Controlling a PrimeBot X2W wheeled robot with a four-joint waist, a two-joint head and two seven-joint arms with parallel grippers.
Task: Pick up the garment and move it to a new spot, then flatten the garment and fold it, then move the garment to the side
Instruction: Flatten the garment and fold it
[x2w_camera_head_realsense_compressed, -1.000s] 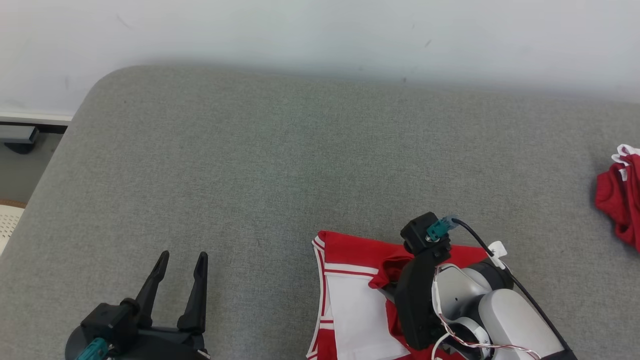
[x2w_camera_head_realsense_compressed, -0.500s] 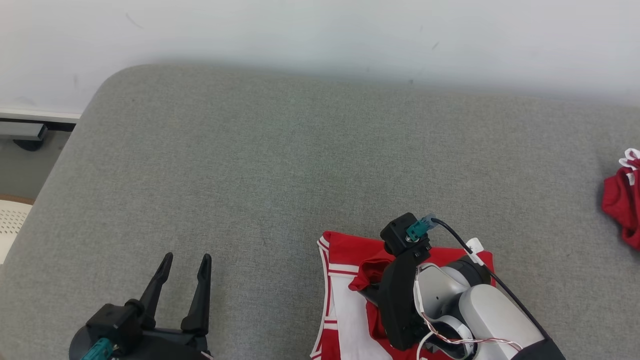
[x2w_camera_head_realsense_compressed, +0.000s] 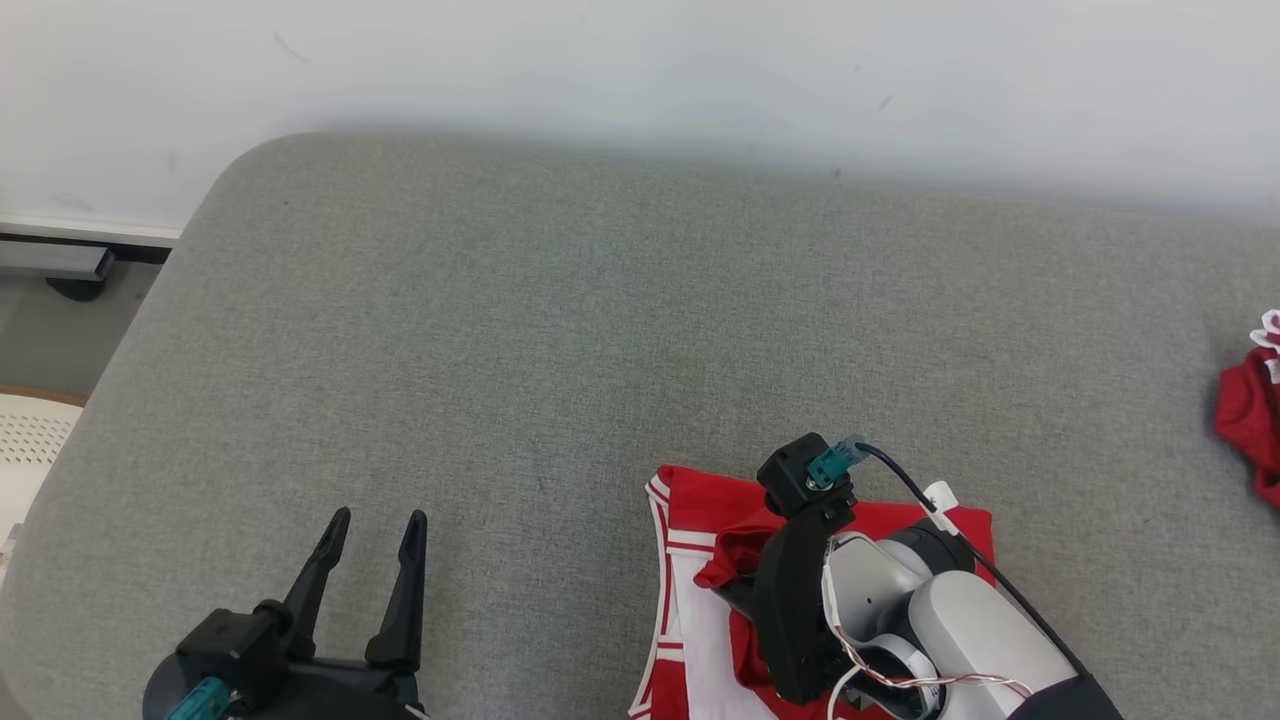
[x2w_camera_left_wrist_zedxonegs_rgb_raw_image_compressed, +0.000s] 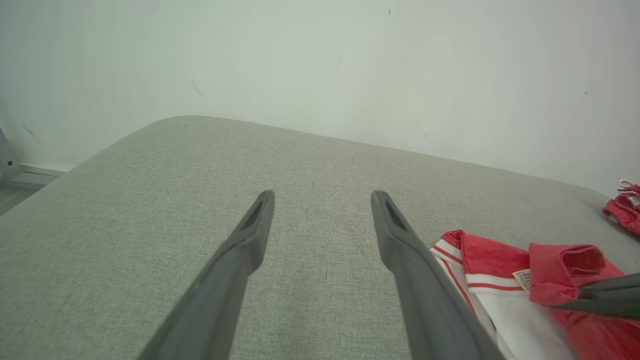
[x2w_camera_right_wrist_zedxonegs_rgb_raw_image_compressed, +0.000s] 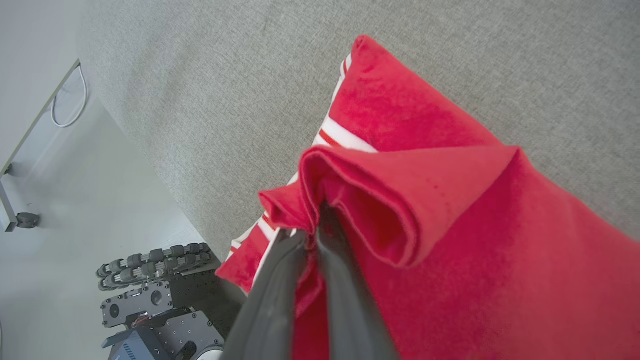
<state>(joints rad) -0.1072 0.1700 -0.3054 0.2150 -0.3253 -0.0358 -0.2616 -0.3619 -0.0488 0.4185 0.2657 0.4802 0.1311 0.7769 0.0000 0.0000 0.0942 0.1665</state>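
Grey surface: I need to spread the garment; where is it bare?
Bare: the grey fabric surface from the white wall to the left gripper and red-and-white garment. Crowded: near right, where the right gripper pinches it; a crumpled red cloth at the right edge.

Grey woven-fabric padded surface (x2w_camera_head_realsense_compressed: 560, 330), rounded at one corner. A red-and-white trimmed garment (x2w_camera_head_realsense_compressed: 700, 620) lies on it. A crumpled red cloth (x2w_camera_head_realsense_compressed: 1250, 420) lies well apart.

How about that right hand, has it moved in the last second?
Yes. The right hand, shut on a fold of the red garment, has shifted to the robot's left, nearer the garment's striped edge lying on the bed.
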